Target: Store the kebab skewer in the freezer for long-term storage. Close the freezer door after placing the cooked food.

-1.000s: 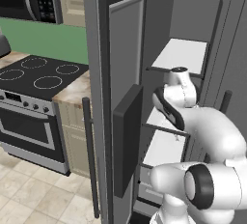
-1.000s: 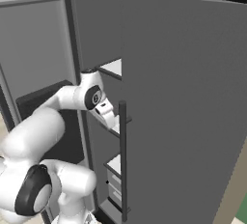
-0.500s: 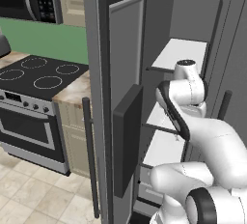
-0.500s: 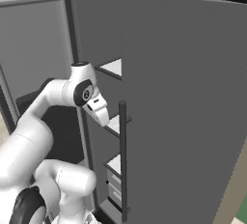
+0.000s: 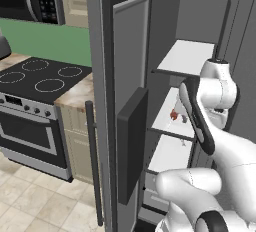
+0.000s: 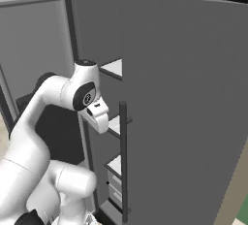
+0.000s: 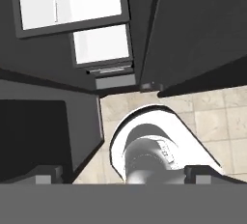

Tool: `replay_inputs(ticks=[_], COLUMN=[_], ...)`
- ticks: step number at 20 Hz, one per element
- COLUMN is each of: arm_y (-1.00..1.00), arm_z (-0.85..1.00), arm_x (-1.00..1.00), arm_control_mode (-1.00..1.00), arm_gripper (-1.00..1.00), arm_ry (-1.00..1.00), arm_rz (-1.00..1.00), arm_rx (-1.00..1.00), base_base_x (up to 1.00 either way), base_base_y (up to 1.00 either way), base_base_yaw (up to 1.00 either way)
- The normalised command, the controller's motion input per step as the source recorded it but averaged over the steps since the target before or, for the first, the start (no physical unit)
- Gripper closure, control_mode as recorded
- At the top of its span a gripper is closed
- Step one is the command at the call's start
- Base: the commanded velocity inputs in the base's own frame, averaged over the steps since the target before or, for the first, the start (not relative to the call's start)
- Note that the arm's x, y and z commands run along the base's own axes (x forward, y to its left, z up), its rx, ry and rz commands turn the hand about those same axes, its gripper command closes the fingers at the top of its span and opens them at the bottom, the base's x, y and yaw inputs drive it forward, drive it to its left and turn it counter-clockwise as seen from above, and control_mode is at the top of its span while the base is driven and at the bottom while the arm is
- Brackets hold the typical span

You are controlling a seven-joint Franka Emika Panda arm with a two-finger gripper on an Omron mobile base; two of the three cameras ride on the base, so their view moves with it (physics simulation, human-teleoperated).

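Kebab skewer (image 5: pixel 175 114): centre right of the left base view, lying on the freezer's (image 5: pixel 195 56) middle white shelf.
Freezer door (image 5: pixel 122 111): swung open, centre frame.
Jaws (image 7: pixel 123 175): wide apart, tips at the lower corners, holding nothing.

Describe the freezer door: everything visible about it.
The freezer door is a tall grey slab, matte like painted metal, standing wide open and seen nearly edge-on in the left base view. A long dark vertical handle runs down its outer side, and a dark boxy panel juts from its inner face. Its inside has a raised rectangular frame. Nothing touches it; the arm is beside it.
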Motion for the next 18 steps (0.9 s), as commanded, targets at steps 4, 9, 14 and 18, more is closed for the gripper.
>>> replay_inputs(ticks=[4, 9, 14, 18], arm_y=[0.04, -0.07, 0.06, 0.11], arm_z=[0.00, 0.11, 0.29, 0.56], arm_x=[-0.52, -0.06, -0.15, -0.46], arm_control_mode=[-1.00, -1.00, -1.00, -1.00], arm_gripper=[-1.00, -1.00, -1.00, -1.00], arm_ry=[-0.08, -0.10, -0.03, 0.01], arm_rz=[0.00, 0.05, 0.02, 0.01], arm_rx=[-0.09, 0.03, 0.02, -0.07], base_base_x=[0.00, 0.00, 0.00, 0.00], base_base_y=[0.00, 0.00, 0.00, 0.00], base_base_yaw=[0.00, 0.00, 0.00, 0.00])
